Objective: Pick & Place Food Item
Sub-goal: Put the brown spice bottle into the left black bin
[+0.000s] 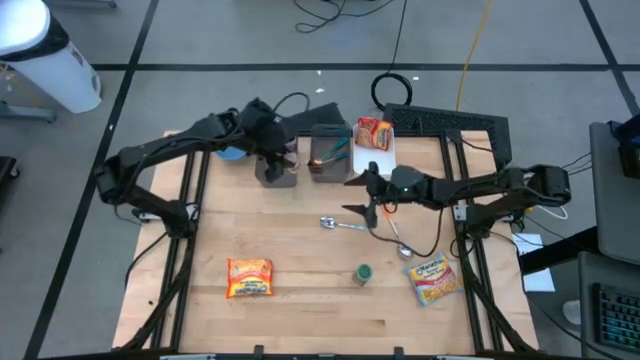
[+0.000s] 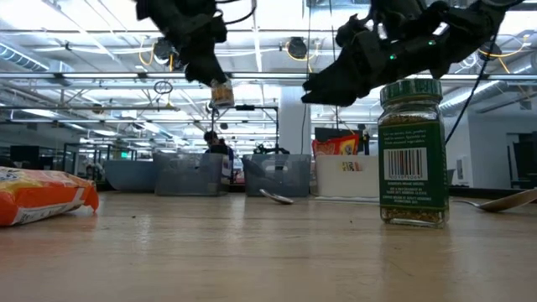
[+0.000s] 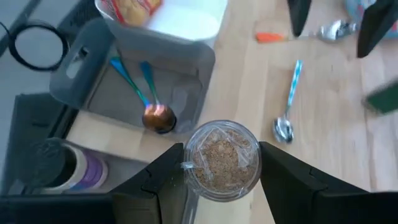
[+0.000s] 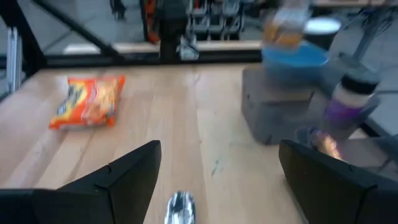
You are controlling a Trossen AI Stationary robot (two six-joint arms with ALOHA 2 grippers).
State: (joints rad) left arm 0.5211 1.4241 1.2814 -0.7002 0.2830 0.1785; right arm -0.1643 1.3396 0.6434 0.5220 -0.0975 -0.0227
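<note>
My left gripper (image 1: 280, 158) is shut on a small clear jar of brown granules (image 3: 221, 159), high above the grey bins at the table's far side; the low view shows the jar (image 2: 222, 92) well off the table. My right gripper (image 1: 362, 195) stands open in the air near the table's middle, above a spoon (image 4: 180, 205), with nothing between its fingers. A green-lidded spice jar (image 1: 362, 274) stands upright on the table. An orange noodle packet (image 1: 249, 277) and a yellow packet (image 1: 432, 279) lie flat near the front. My left gripper pinches the jar's round wall (image 3: 193, 163) between its two fingers (image 3: 163, 183), one on each side. The fingers slant down from the table's left. The jar is lifted clear, above the grey bins.
One grey bin (image 3: 140, 84) holds teal-handled spoons, another (image 1: 275, 172) a purple-labelled jar (image 3: 59, 168). A white bin (image 1: 385, 150) with a snack packet (image 1: 374, 131) stands just right of the grey bins, with a blue bowl (image 1: 232, 152) far left. Two spoons (image 1: 340, 224) (image 1: 398, 245) lie mid-table.
</note>
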